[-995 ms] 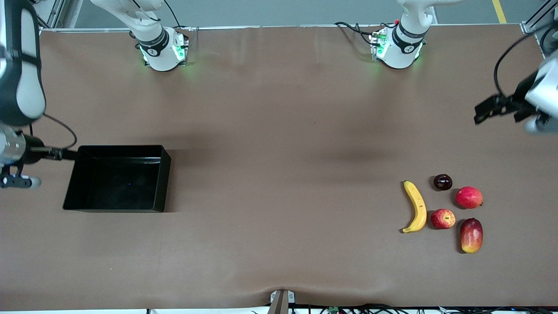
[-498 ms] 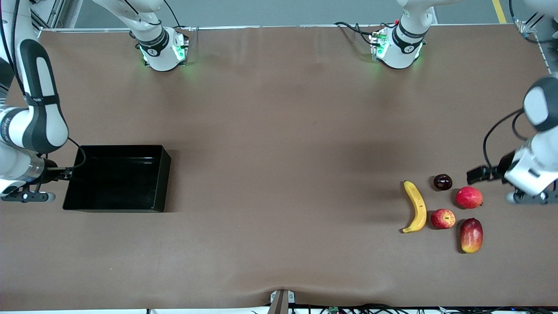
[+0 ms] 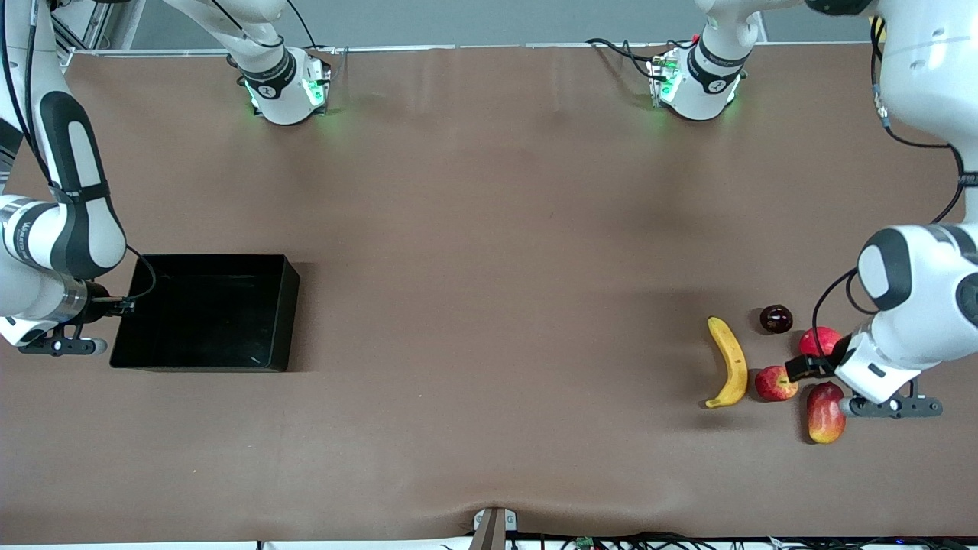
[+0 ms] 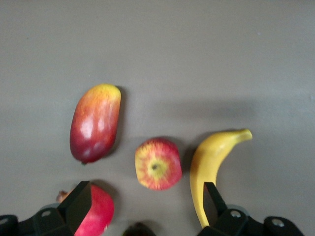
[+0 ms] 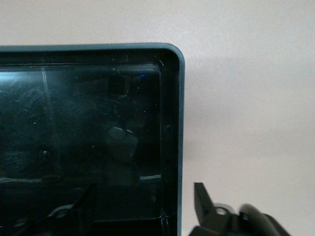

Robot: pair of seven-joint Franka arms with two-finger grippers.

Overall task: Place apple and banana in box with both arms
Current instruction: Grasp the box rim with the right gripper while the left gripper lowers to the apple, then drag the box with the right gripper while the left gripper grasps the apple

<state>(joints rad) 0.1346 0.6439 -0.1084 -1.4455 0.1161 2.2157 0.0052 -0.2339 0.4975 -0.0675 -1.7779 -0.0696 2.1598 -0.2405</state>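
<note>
Lowest in the front frame, at its lower right, I saw the elongated red-and-yellow mango lying on the brown bench. Just above it sat the small round red apple with yellowish streaks, and beside that the long curved yellow banana, both resting on the bench at the left arm's end, well apart from the box. The left tool hung over this cluster with its black fingers spread wide; in the left wrist frame the apple showed between them, untouched, with the banana by one finger and the larger plain pinkish-red round fruit by the other. Higher in the front frame lay that pinkish-red fruit, partly covered by the arm, and a small dark round fruit.

At mid left of the front frame sat the shallow glossy black rectangular plastic box. The right tool was at the box's wall nearest the frame's left edge. In the right wrist frame one finger stood outside the wall and the other inside, apart.
</note>
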